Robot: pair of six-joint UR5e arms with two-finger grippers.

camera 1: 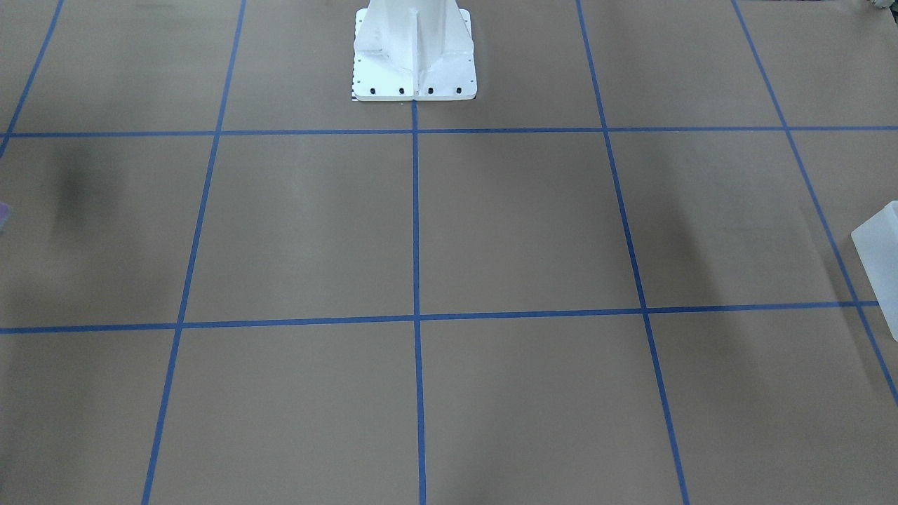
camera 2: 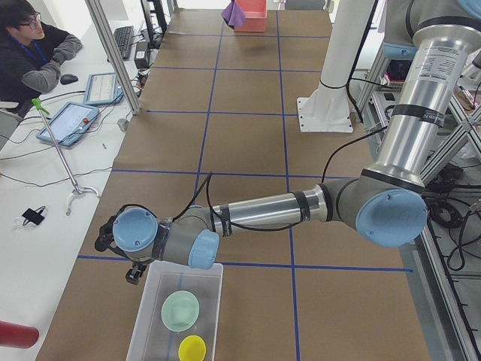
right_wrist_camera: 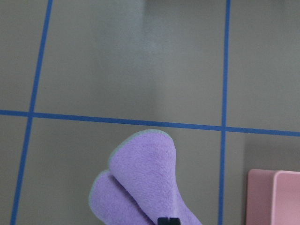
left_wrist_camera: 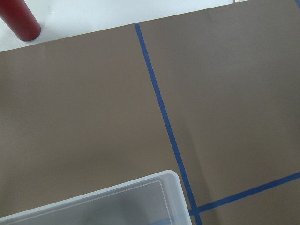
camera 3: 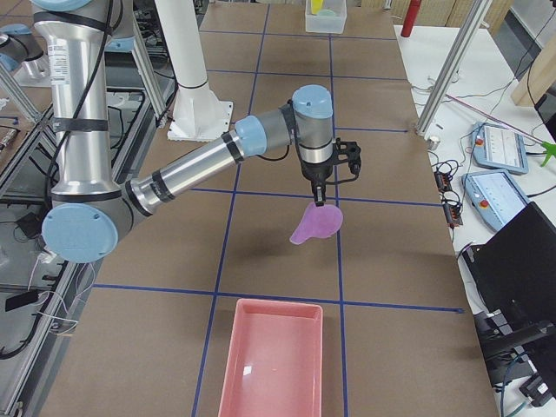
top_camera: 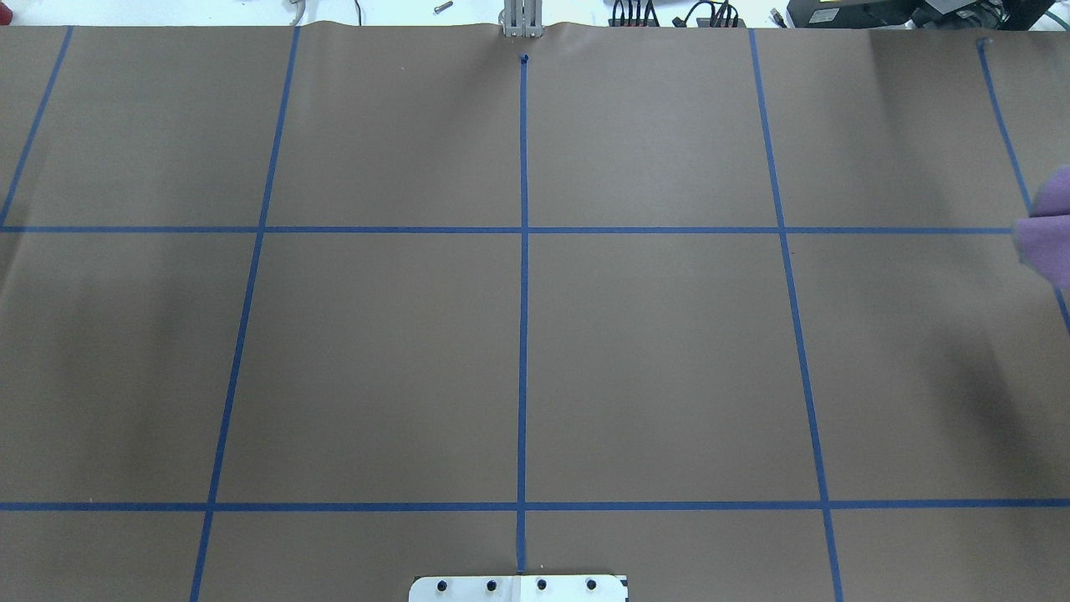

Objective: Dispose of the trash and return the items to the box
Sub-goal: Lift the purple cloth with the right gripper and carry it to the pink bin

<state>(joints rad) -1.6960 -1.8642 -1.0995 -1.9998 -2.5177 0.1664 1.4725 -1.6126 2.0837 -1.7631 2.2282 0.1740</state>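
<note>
cup (camera 2: 192,348) and bowl (camera 2: 180,310) already lie in the box (camera 2: 209,301) at the left end of the table (top_camera: 376,359). the cup is nearer the end edge and the bowl further in, and the two are apart. both look like light, stiff, slick plastic, so if either needed lifting, a pinch on the rim would be the place to take it. the left arm (camera 2: 263,214) reaches across to the box's inner end, and its jaws hang by the far corner there. whether they are wide or narrow i cannot tell.

toward the right end, the right arm (camera 3: 200,161) holds a purple cloth (camera 3: 314,226) in the air. its jaws are closed on a pinch at the top of the cloth, and the rest droops clear of the table. the cloth looks soft, limp and light. it should hang quietly while carried and fall free once let go. the pink bin (camera 3: 276,301) sits at the right end edge, near the cloth but not under it. carrying the cloth over the bin looks to be the step left.
</note>
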